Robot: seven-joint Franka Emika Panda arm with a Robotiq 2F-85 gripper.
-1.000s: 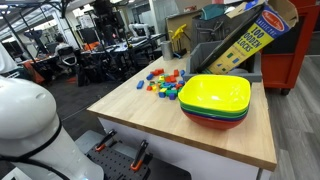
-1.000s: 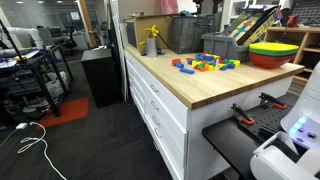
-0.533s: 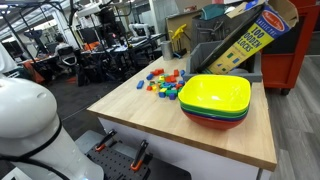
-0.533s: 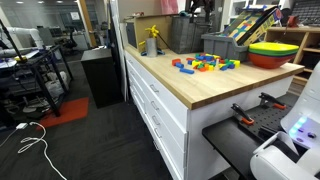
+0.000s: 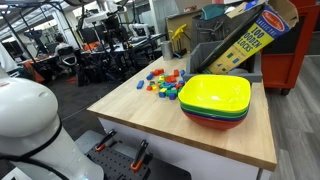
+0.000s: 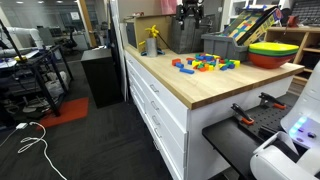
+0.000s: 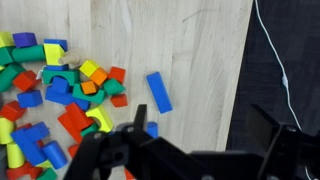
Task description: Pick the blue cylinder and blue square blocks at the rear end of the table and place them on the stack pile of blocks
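We count one table (image 5: 130,108), one stack pile of blocks (image 5: 165,82) on it, and one nest of three bowls (image 5: 215,98), yellow over green over red, near the pile but not touching it. In the wrist view one long blue block (image 7: 158,92) lies flat by itself on the bare wood, just beside the pile and between it and the table's edge. A smaller blue piece (image 7: 150,128) shows just above the gripper's dark body, but we cannot tell its shape.

The single arm reaches in high over the far end of the table in an exterior view, with its gripper (image 6: 190,14) pointing downward, well above the wood. The gripper (image 7: 190,150) is spread wide and grasps nothing.

The pile is a loose scatter of small red, blue, green, yellow and orange pieces, mostly lying flat and touching one another.
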